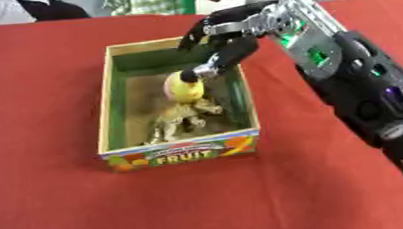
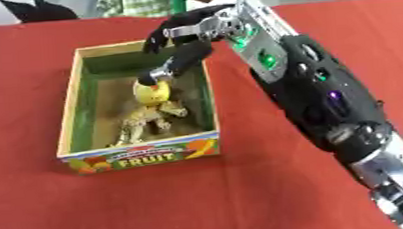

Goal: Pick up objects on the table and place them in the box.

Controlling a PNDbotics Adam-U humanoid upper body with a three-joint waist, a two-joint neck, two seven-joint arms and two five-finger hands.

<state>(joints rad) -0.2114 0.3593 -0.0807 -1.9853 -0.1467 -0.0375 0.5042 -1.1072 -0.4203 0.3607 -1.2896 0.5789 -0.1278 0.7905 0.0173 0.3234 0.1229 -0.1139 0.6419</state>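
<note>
A wooden box (image 1: 106, 112) with a green lining and a "FRUIT" label on its front stands on the red table. Inside it sits a yellow round fruit with a pink patch (image 1: 184, 87), leaning on a spotted tan toy animal (image 1: 183, 117) that lies on the box floor. My right hand (image 1: 230, 27) hangs over the box's far right corner, arm coming in from the right. Its fingers are spread apart above the far wall, and only the thumb tip (image 2: 160, 75) touches the top of the fruit. The left hand shows in neither view.
A red cloth (image 1: 52, 196) covers the whole table around the box. My right forearm (image 1: 352, 77) crosses the table's right side, close beside the box's right wall.
</note>
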